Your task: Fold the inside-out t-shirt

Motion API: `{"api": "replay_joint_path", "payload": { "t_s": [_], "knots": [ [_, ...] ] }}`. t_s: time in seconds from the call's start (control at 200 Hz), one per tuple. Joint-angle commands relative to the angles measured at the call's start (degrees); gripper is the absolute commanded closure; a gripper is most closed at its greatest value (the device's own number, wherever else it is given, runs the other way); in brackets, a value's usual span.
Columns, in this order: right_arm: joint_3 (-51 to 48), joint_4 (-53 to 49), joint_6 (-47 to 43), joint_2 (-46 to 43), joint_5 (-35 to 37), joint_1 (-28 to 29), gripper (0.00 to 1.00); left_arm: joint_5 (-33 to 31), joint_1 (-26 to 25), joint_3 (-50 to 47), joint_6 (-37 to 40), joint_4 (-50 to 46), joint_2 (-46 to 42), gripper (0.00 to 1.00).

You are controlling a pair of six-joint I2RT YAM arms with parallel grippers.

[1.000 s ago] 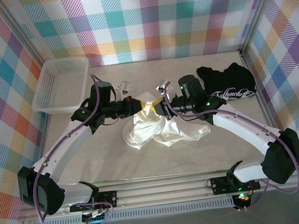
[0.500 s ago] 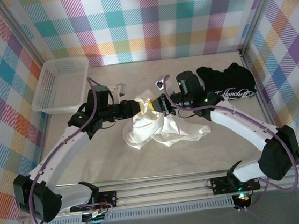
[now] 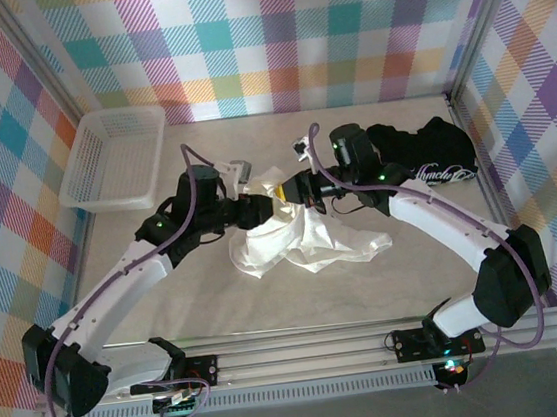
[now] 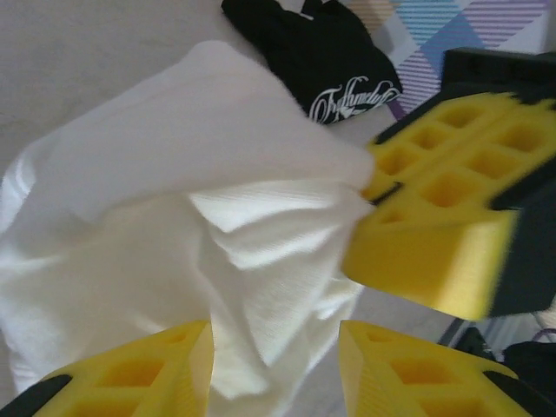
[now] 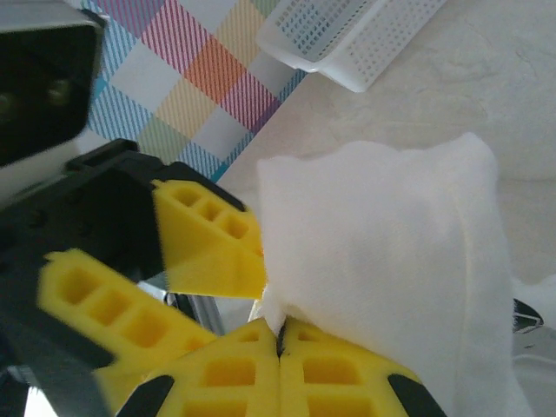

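Note:
The inside-out t-shirt [image 3: 297, 242], plain white, lies bunched in the middle of the table with one part lifted. My right gripper [image 3: 293, 191] is shut on that lifted edge; in the right wrist view its fingers [image 5: 280, 337] pinch the white fabric [image 5: 391, 252]. My left gripper [image 3: 261, 207] faces it closely, open. In the left wrist view its jaws [image 4: 274, 352] stand apart, and loose folds of the shirt [image 4: 174, 217] hang between them without being pinched. The right gripper's yellow fingers [image 4: 434, 217] show there, holding the cloth.
A black t-shirt with white script [image 3: 434, 156] lies at the back right, close behind the right arm. A white mesh basket [image 3: 112, 157] stands at the back left. Checked walls close in the table on three sides.
My left gripper has opened and let go of the white fabric, and the left arm has shifted only slightly. The right gripper stays shut on the shirt and has moved slightly back.

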Motion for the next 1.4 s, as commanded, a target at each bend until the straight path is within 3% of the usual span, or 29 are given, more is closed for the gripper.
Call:
{"api": "replay_joint_path", "payload": {
  "t_s": [0.0,0.155,0.29,0.34,0.5,0.635,1.04,1.15,1.235,1.28,1.395],
  "knots": [
    [2.0,2.0,1.8,0.3,-3.9,-0.5,0.96,-1.9,-0.4,2.8,2.6,2.3,2.0,0.60],
    [2.1,1.9,2.1,0.3,-4.4,-0.8,0.97,-1.6,-0.4,3.6,2.4,4.0,4.5,0.73],
    [1.8,0.7,1.9,0.3,-3.8,-1.4,0.96,-1.4,-0.4,3.3,1.2,7.0,5.2,0.94],
    [1.8,-0.9,1.4,-0.1,-1.4,-1.8,0.91,-1.0,-0.4,3.1,0.5,7.0,5.0,1.00],
    [1.1,-8.9,-5.9,-3.7,12.4,-1.9,0.76,6.3,1.9,0.3,-3.9,9.5,2.8,1.00],
    [-4.1,-5.4,-8.9,-7.6,13.0,-0.9,0.71,12.0,4.2,-2.6,-7.8,12.3,1.0,1.00],
    [-5.2,-5.6,-9.1,-4.4,18.7,3.6,0.61,12.9,4.6,-3.3,-8.2,11.7,0.7,1.00],
    [-4.5,-7.1,-9.0,-3.3,24.4,3.7,0.68,12.6,4.7,-3.7,-8.4,11.6,-0.1,1.00],
    [-5.9,-5.7,-9.6,-5.0,25.9,3.4,0.90,13.3,5.6,-4.9,-10.6,13.1,-1.0,1.00],
    [-7.0,-3.7,-10.3,-6.4,23.7,2.9,1.00,15.3,6.8,-6.4,-13.1,16.2,-1.8,1.00],
    [-10.1,3.3,-11.0,-10.1,10.5,-0.5,1.00,22.7,10.9,-10.3,-22.9,25.6,-2.5,1.00]
  ]
}}
